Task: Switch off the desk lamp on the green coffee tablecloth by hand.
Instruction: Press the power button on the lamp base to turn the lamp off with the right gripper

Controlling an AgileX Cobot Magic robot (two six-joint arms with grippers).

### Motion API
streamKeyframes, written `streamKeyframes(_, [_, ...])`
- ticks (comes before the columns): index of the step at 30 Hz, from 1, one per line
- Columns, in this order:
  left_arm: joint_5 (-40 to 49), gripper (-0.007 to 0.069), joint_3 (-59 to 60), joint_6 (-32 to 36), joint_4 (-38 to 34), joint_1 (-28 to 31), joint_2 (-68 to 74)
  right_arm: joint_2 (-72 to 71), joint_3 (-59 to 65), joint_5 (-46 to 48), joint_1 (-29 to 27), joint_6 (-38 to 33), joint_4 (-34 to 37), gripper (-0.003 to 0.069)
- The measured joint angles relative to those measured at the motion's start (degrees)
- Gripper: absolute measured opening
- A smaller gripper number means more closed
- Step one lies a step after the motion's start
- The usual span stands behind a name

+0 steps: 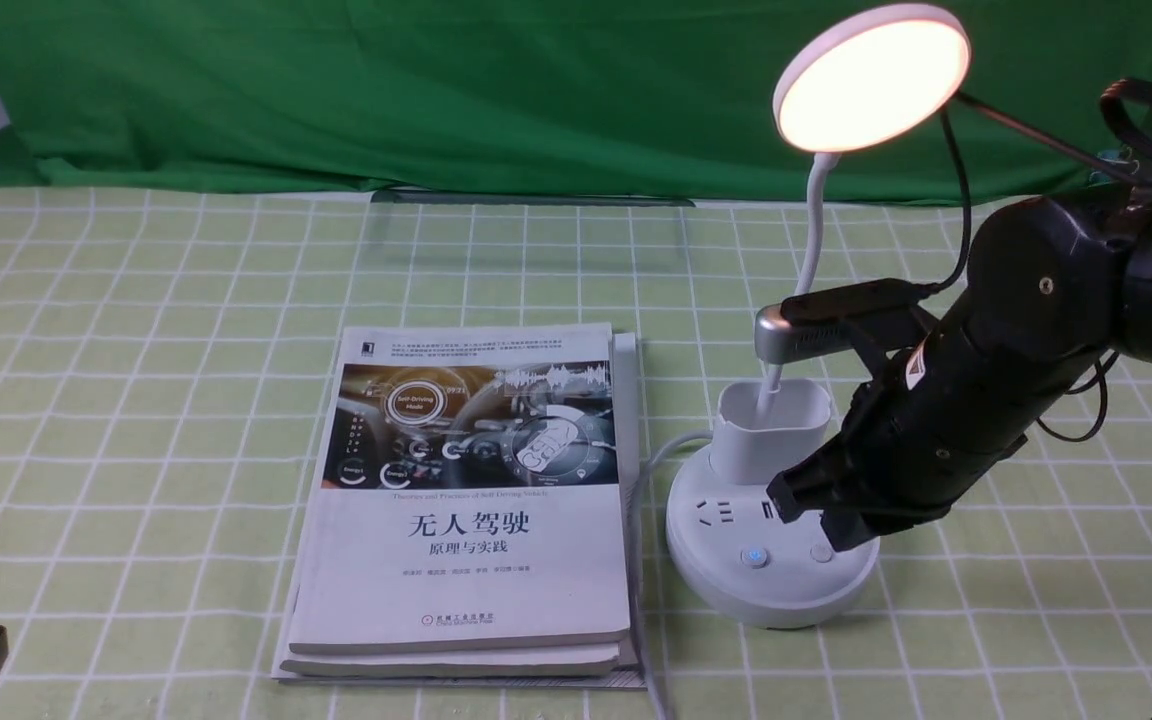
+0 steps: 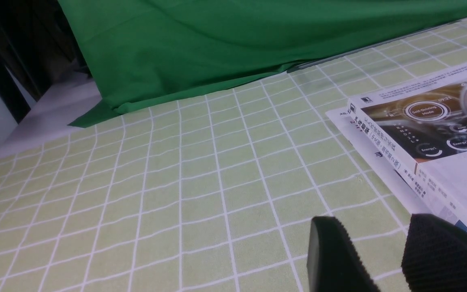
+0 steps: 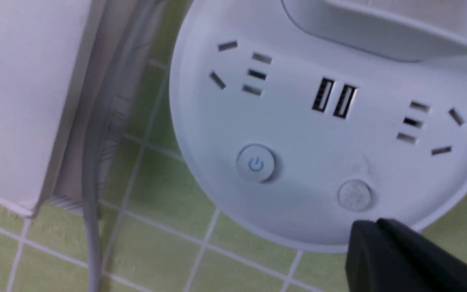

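One lit white disc-headed desk lamp [image 1: 771, 425]; one black right pincer [image 1: 784, 497], closed, slants down over its base.

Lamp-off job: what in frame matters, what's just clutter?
Job:
- lamp, lit
- power button and plain button on its base
- right gripper, shut, tip beside the plain button
- tablecloth

Lying about:
- books, stacked beside the lamp
- backdrop
- left gripper, open, above the tablecloth
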Motion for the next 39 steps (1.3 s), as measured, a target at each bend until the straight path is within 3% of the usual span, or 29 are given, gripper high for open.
streamKeyframes(15, [0.0,0.0243,0.0,0.0,0.0,0.0,0.0,5.7,-0.6,-0.7,0.3,0.0,0.3,0.0043])
streamKeyframes(39, [0.0,0.0243,0.0,0.0,0.0,0.0,0.0,3.3,-0.6,-2.8,0.2,-0.7,0.2,0.0043])
